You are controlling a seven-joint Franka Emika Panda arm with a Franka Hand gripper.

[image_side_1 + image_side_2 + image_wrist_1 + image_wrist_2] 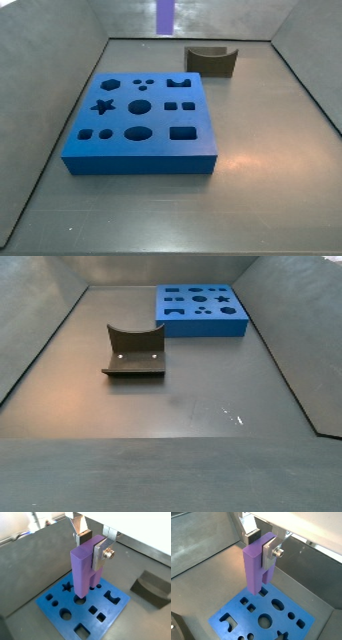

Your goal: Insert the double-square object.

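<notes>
My gripper [91, 544] is shut on the double-square object [85, 568], a tall light-purple peg that hangs upright with its two square prongs pointing down. One silver finger [101, 553] presses on its side and the other finger [81, 533] sits behind its top. The same grip shows in the wrist view [261, 543] on the peg [258, 564]. The peg is held well above the blue block [73, 614] with several shaped holes. In a side view only the peg's lower end [164, 12] shows, above and beyond the block [140, 125]. The gripper itself is out of both side views.
A dark grey curved holder [210, 61] stands beyond the block near the back wall. It also shows in a side view [134, 352] and a wrist view [153, 588]. Grey walls enclose the floor on all sides. The block [201, 308] sits near one wall.
</notes>
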